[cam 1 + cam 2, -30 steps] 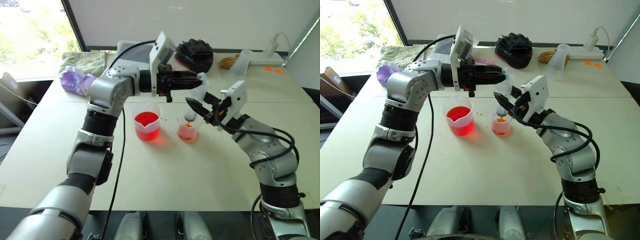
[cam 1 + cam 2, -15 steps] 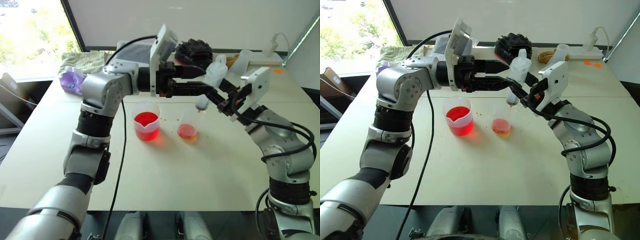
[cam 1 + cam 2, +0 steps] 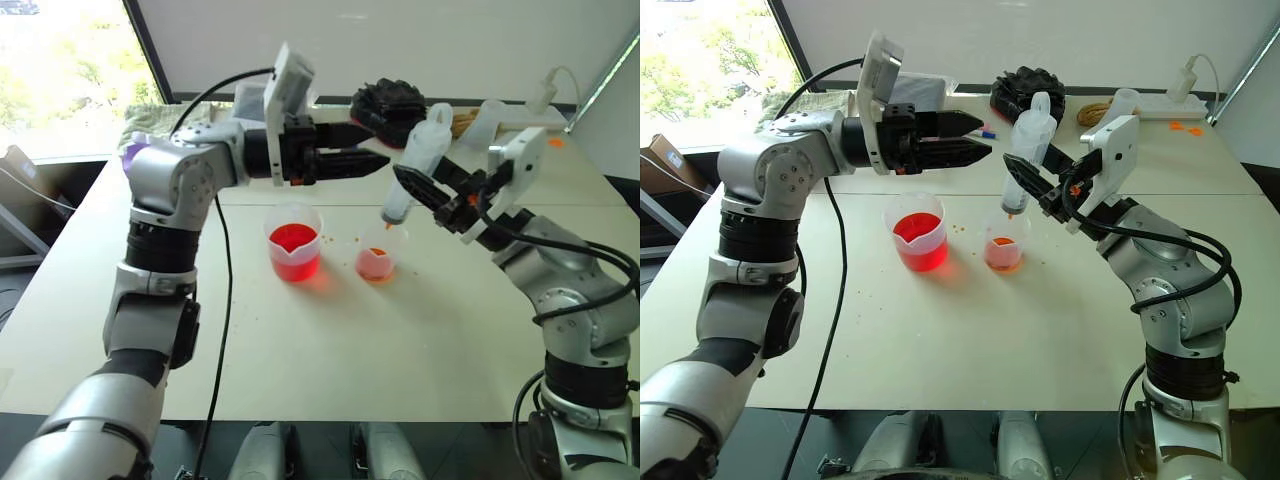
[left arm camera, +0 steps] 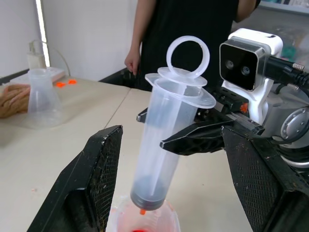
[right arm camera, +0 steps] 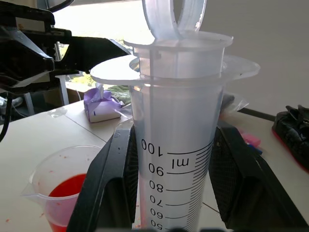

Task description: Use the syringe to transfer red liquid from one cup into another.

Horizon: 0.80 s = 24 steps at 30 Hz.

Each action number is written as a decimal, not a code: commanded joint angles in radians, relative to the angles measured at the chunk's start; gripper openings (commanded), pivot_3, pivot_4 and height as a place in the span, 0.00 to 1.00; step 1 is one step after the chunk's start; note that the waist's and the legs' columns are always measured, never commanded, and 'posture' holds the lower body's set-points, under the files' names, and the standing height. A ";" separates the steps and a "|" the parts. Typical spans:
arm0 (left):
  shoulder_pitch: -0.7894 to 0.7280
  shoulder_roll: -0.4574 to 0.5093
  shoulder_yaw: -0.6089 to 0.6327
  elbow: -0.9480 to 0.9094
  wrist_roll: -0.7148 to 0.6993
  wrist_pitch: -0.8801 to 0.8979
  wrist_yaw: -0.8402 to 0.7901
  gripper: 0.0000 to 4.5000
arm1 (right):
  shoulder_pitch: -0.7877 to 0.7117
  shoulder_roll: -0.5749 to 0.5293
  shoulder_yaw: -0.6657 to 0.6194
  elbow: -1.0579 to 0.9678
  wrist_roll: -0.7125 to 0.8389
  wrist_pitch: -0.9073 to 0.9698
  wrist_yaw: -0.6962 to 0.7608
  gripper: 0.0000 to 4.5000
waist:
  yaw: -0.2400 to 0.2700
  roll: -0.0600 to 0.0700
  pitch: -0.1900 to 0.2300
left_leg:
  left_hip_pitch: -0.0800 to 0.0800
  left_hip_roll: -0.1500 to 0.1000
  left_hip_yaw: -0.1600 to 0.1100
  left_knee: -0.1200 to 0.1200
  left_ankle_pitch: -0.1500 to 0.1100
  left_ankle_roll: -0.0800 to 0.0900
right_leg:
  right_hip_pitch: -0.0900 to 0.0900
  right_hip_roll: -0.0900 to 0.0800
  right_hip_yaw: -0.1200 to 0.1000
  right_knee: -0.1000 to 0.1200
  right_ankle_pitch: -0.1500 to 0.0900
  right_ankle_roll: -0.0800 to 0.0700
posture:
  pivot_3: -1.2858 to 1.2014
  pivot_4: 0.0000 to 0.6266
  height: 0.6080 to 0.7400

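My right gripper (image 3: 410, 180) is shut on the barrel of the syringe (image 3: 415, 165), holding it tilted in the air. Its orange tip hangs just above the small plain cup (image 3: 378, 258), which holds a little red liquid (image 3: 1002, 252). The plunger is pushed in, with the dark seal (image 4: 148, 193) at the bottom of the barrel. The spouted cup (image 3: 293, 243) stands to the left with more red liquid. My left gripper (image 3: 983, 135) is open, level, its tips a short way left of the syringe and touching nothing.
Red drops dot the table between the cups. At the back lie a black bundle (image 3: 392, 102), a rope coil (image 3: 1098, 110), a clear flask (image 3: 488, 118), a purple pack (image 3: 145, 162) and a green towel (image 3: 170, 122). A person in black (image 4: 193, 34) stands beyond the table.
The left gripper opened, let go of the plunger top and drew back to the left. The right gripper lifted the syringe out of the small cup.
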 commanded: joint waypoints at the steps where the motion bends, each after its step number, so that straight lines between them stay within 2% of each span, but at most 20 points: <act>1: -0.039 0.031 0.055 -0.015 -0.029 0.005 0.020 0.75 | -0.049 -0.026 -0.055 -0.043 0.058 0.022 -0.014 0.32 | 0.000 0.000 0.000 | 0.000 0.000 0.000 0.000 0.000 0.000 | 0.000 0.000 0.000 0.000 0.000 0.000 | 0.52 0.24 1.00; 4: -0.025 0.055 0.073 -0.018 -0.031 0.004 0.037 0.75 | -0.089 -0.054 -0.091 -0.019 0.093 0.056 -0.032 0.32 | 0.000 0.000 0.000 | 0.000 0.000 0.000 0.000 0.000 0.000 | 0.000 0.000 0.000 0.000 0.000 0.000 | 0.52 0.24 1.00; 8: 0.018 0.092 0.102 -0.039 -0.043 0.015 0.070 0.75 | -0.179 -0.184 -0.115 0.092 0.086 0.199 -0.065 0.32 | 0.001 0.000 0.000 | 0.000 0.000 0.000 0.000 0.000 0.000 | 0.000 -0.001 0.000 0.000 0.000 0.000 | 0.52 0.24 1.00; 13: 0.123 0.131 0.137 -0.166 -0.097 0.058 0.102 0.75 | -0.435 -0.310 -0.116 0.399 0.141 0.474 -0.061 0.32 | -0.002 0.000 0.000 | 0.000 0.000 0.000 0.000 0.000 0.000 | 0.000 -0.002 0.000 0.000 0.000 0.000 | 0.52 0.24 1.00; 15: 0.172 0.146 0.145 -0.211 -0.111 0.055 0.106 0.75 | -0.556 -0.332 -0.074 0.545 0.105 0.544 -0.057 0.32 | -0.005 0.000 0.000 | 0.000 0.001 0.001 -0.001 0.000 0.000 | -0.001 -0.002 0.001 0.000 0.000 0.000 | 0.52 0.24 1.00; 18: 0.238 0.163 0.142 -0.256 -0.102 0.044 0.135 0.75 | -0.732 -0.357 0.066 0.770 0.004 0.634 -0.018 0.32 | -0.005 0.000 0.000 | 0.000 0.001 0.002 -0.001 0.000 0.000 | -0.001 -0.002 0.001 -0.001 0.000 -0.001 | 0.52 0.24 1.00; 24: 0.343 0.171 0.174 -0.378 -0.143 0.064 0.211 0.75 | -0.836 -0.365 0.328 0.961 -0.148 0.684 0.144 0.32 | 0.001 0.000 0.000 | -0.001 0.000 0.002 -0.001 0.000 0.000 | -0.001 -0.003 0.001 -0.002 0.000 -0.001 | 0.52 0.24 1.00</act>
